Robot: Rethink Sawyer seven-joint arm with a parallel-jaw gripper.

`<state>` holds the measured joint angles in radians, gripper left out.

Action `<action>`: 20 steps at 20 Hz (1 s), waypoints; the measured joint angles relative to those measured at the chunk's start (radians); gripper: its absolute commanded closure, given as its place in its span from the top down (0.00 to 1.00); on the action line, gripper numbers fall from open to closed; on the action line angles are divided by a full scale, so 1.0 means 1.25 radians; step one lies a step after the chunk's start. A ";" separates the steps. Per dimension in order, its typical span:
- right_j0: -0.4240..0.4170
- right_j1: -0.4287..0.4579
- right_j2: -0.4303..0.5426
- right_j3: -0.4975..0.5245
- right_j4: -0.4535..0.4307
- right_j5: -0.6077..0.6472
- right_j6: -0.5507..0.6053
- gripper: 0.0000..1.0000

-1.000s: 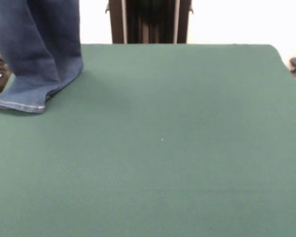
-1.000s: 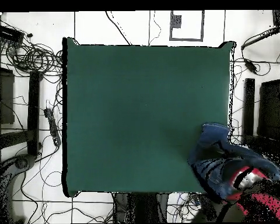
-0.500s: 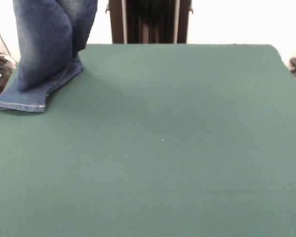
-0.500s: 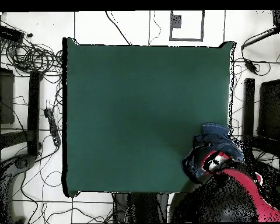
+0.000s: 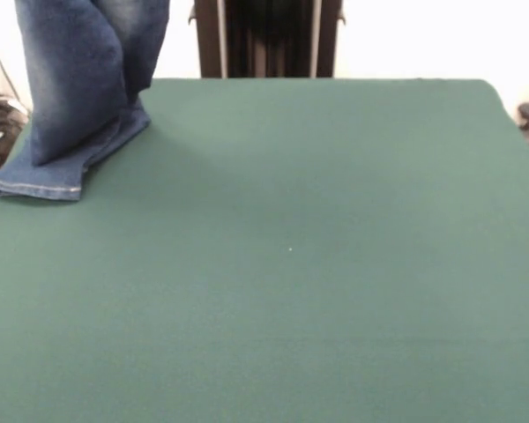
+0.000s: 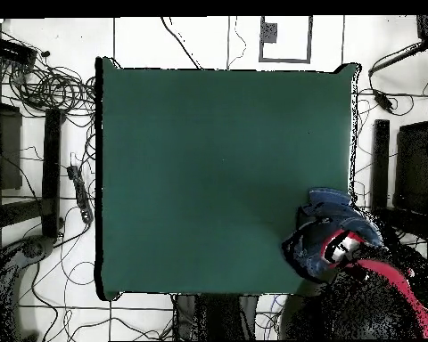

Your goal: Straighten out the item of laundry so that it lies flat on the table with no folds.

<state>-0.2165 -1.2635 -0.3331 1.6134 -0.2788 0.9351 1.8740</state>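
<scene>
Front view shows the jeans (image 5: 75, 97) hanging from above at the green surface's (image 5: 317, 264) left far corner, hems lying bunched on it. Overhead, the red arm (image 6: 391, 285) meets the bunched denim, the tool clamped on it.

A robotics lab, green felt-covered worktop (image 6: 218, 169) standing alone on a pale tiled floor (image 6: 195, 40), tangles of loose black cables (image 6: 48, 89) coiled along one side, dark equipment stands (image 6: 53, 169) beside it, black pedestal frame (image 5: 266, 40) behind the worktop, red robot arm (image 6: 391, 285) reaching over one corner
</scene>
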 measured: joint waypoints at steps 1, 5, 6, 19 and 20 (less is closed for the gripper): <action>-0.010 -0.008 0.006 0.000 -0.004 0.000 -0.003 0.00; -0.048 -0.040 0.018 -0.003 -0.009 0.009 -0.030 0.00; -0.055 -0.045 0.019 -0.005 -0.009 0.013 -0.038 0.00; -0.193 -0.128 0.033 -0.073 -0.009 0.130 -0.295 0.00; -0.197 -0.131 0.033 -0.074 -0.009 0.130 -0.304 0.00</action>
<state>-0.4628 -1.4273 -0.2924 1.5203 -0.2904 1.0982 1.4934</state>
